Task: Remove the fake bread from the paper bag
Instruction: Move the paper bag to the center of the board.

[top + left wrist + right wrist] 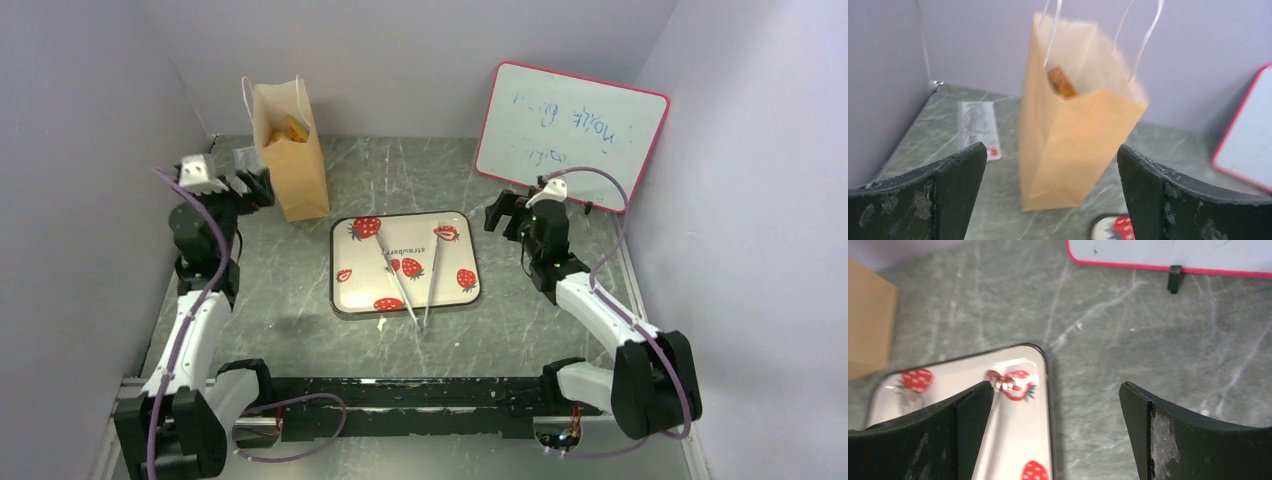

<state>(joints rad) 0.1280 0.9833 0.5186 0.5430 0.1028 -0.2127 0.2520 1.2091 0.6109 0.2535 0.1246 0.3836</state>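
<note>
The tall tan kraft-paper bag with white cord handles (291,160) stands upright at about 11 o'clock on the grey marbled counter (500,320), and glossy golden-orange toy bread (293,127) shows inside its open top. The left gripper (255,186) sits near the bag's 9 o'clock side facing it, jaws wide apart and empty, while the right gripper (503,215) hovers at 3 o'clock of the white strawberry-print tray (360,265), jaws likewise apart and holding nothing. A pair of slim silver tongs (400,288) lies on the tray at the counter's centre.

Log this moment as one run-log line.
fake bread: inside upright paper bag | left gripper: open, empty, facing bag | right gripper: open, empty, near tray corner | tray: tongs only
</note>
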